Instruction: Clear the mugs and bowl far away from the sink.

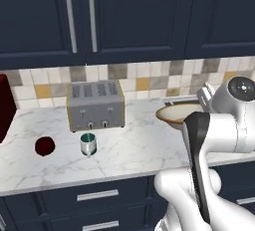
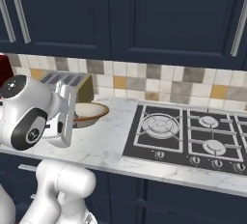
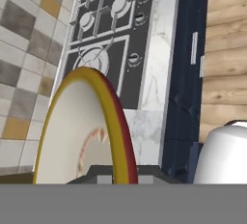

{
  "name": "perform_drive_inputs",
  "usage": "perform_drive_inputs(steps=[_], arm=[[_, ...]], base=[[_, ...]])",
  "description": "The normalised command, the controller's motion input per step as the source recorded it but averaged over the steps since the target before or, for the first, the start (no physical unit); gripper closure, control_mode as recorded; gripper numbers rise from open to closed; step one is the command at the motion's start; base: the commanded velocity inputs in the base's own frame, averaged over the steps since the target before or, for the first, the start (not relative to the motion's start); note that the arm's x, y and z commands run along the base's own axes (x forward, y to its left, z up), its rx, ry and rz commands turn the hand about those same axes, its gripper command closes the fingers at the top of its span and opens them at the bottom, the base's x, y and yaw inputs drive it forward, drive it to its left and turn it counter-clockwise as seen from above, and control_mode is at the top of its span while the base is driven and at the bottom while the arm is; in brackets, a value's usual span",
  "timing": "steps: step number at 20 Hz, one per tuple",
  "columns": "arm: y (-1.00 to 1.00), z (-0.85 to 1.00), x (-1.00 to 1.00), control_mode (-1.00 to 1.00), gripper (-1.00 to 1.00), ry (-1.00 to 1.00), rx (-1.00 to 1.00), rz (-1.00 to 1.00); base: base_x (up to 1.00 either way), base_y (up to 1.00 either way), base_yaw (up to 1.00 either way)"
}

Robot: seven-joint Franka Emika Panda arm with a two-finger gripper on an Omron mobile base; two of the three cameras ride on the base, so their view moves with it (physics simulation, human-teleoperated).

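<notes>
1. Left base view: the bowl (image 1: 175,114) sits at about 3 o'clock, above the marble counter (image 1: 134,150), its tan rim partly hidden by the white arm; whether it touches the counter cannot be told.
2. Same view, the silvery mug (image 1: 88,144) with a teal inside stands upright at about 8 o'clock, just in front of the toaster (image 1: 95,106).
3. The maroon mug (image 1: 45,146) stands at about 9 o'clock, to the left of the silvery mug and apart from it.
4. Right base view: the bowl (image 2: 89,113) is at about 9 o'clock, over the counter between the toaster (image 2: 72,84) and the stove (image 2: 185,138), its near edge covered by the robot's hand.
5. The gripper (image 2: 72,114) reaches the bowl's near rim from the left; its fingertips are hidden there.
6. Hand view: the bowl (image 3: 77,136) stands on edge from this camera, cream inside facing 9 o'clock, with a yellow and red-brown rim running down to the bottom middle, where the fingertips would be.
7. The jaws are drawn in narrow and pinch the bowl's rim between them.
8. Beyond the bowl, toward 12 o'clock, lie the stove's burners (image 3: 103,10) and a row of knobs (image 3: 137,30), with tiled wall (image 3: 24,49) at 9 o'clock.
</notes>
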Motion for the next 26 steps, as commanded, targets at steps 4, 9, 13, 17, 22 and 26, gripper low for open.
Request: perform_drive_inputs(steps=[4,9,13,17,22,26], arm=[[0.0,-0.05,-0.01,-1.0,1.0,0.0,0.03,-0.01],[0.02,-0.35,-0.05,-1.0,1.0,0.0,0.11,0.0],[0.0,-0.23,0.0,-1.0,1.0,-0.02,0.02,0.05],[0.0,-0.26,0.0,-1.0,1.0,-0.03,0.0,0.07],[0.01,-0.38,0.03,-1.0,1.0,-0.09,-0.02,0.06],[0.03,-0.43,0.33,-1.0,1.0,-0.08,-0.01,0.05]], base=[[0.0,0.02,-0.08],[0.0,0.0,0.0],[0.0,0.0,0.0],[0.0,0.0,0.0],[0.0,0.0,0.0],[0.0,0.0,0.0]])
